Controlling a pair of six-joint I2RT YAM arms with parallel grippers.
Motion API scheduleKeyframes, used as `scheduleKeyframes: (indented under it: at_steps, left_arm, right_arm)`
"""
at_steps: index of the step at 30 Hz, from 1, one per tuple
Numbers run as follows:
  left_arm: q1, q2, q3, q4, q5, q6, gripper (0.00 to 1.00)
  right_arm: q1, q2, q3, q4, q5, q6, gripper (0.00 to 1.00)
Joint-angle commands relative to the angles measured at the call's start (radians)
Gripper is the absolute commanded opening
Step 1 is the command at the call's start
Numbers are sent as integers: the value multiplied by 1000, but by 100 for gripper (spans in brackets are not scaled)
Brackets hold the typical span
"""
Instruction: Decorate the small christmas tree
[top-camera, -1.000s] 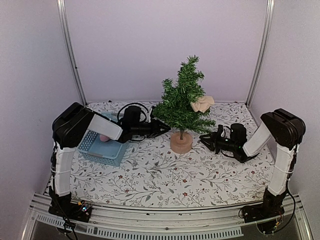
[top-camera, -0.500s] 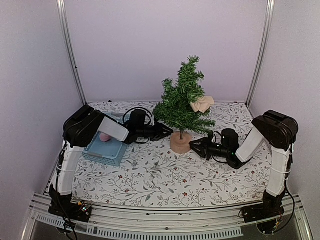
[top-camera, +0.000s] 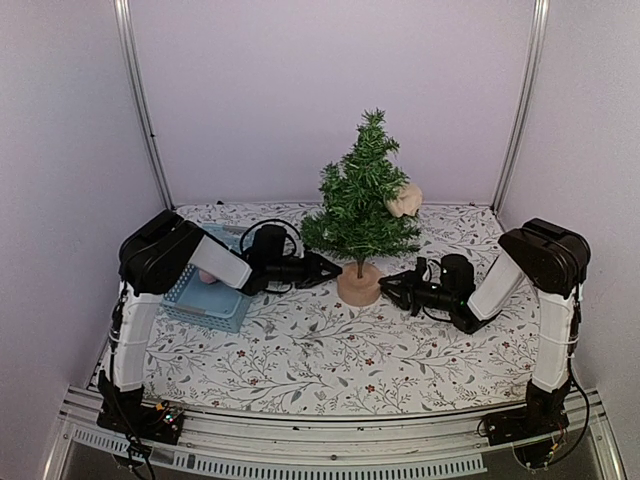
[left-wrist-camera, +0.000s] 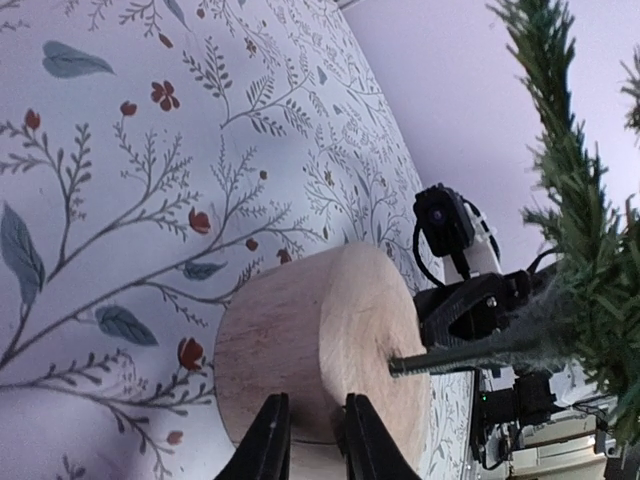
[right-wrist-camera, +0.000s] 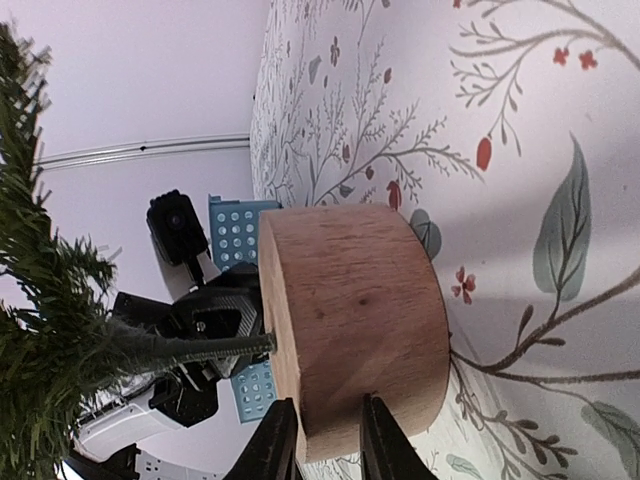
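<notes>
At the small christmas tree (top-camera: 362, 200), left gripper (top-camera: 322, 270) and right gripper (top-camera: 385, 288) face each other low, jaws slightly apart.

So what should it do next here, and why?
Probably turn the tree by its wooden base with both tools. The right tool is at the base too, the tree stands upright, and only one beige ornament hangs on it.
</notes>
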Motion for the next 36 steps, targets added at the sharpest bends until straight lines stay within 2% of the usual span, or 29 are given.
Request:
scheduleKeyframes:
  at_steps: [1,15,23,30,36]
  left_arm:
    - [-27,-71,-90,31,36,12,22]
    - [-113,-99,-155,125,8,-64,21]
    - [-126,-124,-199,168,-24,-102,21]
    - [-106,-202,-262,153,-82,-93,27]
    - [-76,-310,-323,75,-141,-64,36]
  right_arm:
    - [-12,26,41,-1,-1,-22,25]
    - [-22,86,142,-53,-41,-66,25]
    - [-31,75,129,-67,-44,-80,25]
    - [-32,42,94,-72,-46,-94,25]
    - [-32,19,76,-72,-52,-99,25]
